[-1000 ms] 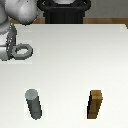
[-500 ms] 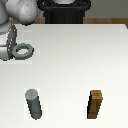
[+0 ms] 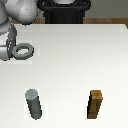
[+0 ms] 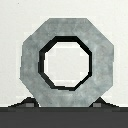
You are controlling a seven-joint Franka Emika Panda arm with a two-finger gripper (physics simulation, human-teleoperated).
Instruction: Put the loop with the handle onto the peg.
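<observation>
The loop with the handle [image 3: 23,51] is a flat grey ring lying on the white table at the exterior view's left. My gripper [image 3: 12,51] is open around its handle side, and the handle itself is hidden between the fingers. In the wrist view the loop [image 4: 33,60] fills the picture, with the table showing through its round hole. The dark fingertips [image 4: 29,104] show at either side of its base, around my gripper [image 4: 64,103]. The peg [image 3: 34,104], a short dark grey cylinder, stands upright near the table's front, well apart from the loop.
A brown wooden block [image 3: 96,105] stands upright to the right of the peg in the exterior view. A black base [image 3: 64,12] sits at the far edge of the white table [image 3: 75,60].
The gripper and the loop have stayed in about the same place. Peg and block have not moved.
</observation>
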